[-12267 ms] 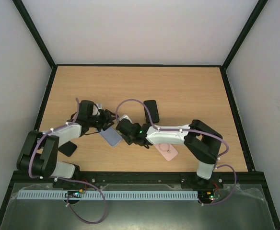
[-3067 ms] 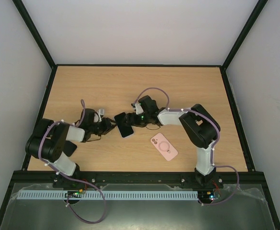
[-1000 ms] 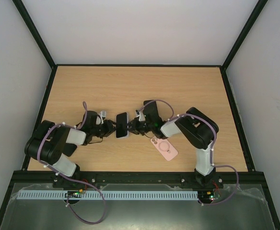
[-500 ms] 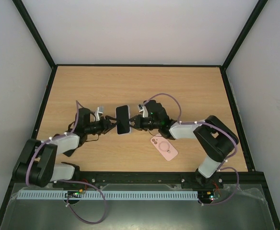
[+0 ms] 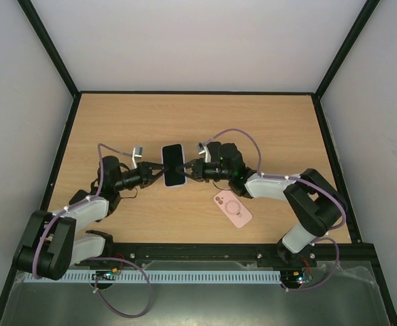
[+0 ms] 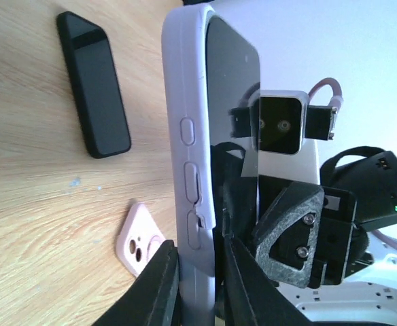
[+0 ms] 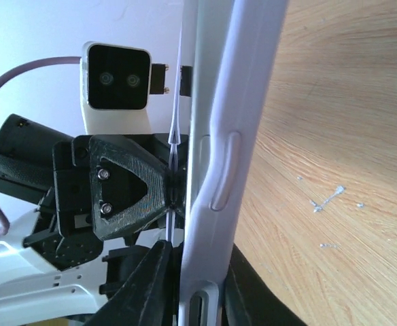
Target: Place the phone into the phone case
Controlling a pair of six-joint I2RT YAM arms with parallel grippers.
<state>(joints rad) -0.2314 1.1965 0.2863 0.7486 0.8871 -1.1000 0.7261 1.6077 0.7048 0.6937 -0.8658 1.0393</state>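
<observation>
- phone (image 5: 174, 165), from the top camera, is screen-up over the middle of the table (image 5: 266, 129), with the left gripper (image 5: 156, 171) pinching its left edge and the right gripper (image 5: 190, 170) pinching its right edge. if the two arms pull or twist against each other, it could bend or pop out of one grip.
- a spare pink case (image 5: 232, 208) lies on the near right of the table. a dropped phone could land on it or skid toward the near edge.
- from the left wrist, the lilac case (image 6: 185, 102) already wraps the phone's side, and the left gripper (image 6: 198, 292) is pinched on the cased edge. the hold sits on the edge alone, so if the other arm lets go first the phone's weight may lever it loose. a black slab (image 6: 93, 93) lies below on the table, farther off.
- from the right wrist, the right gripper (image 7: 198, 292) is pinched on the opposite edge. a thin line runs beside the case rim; i cannot tell whether that side is fully seated. letting go too early might leave it half in.
</observation>
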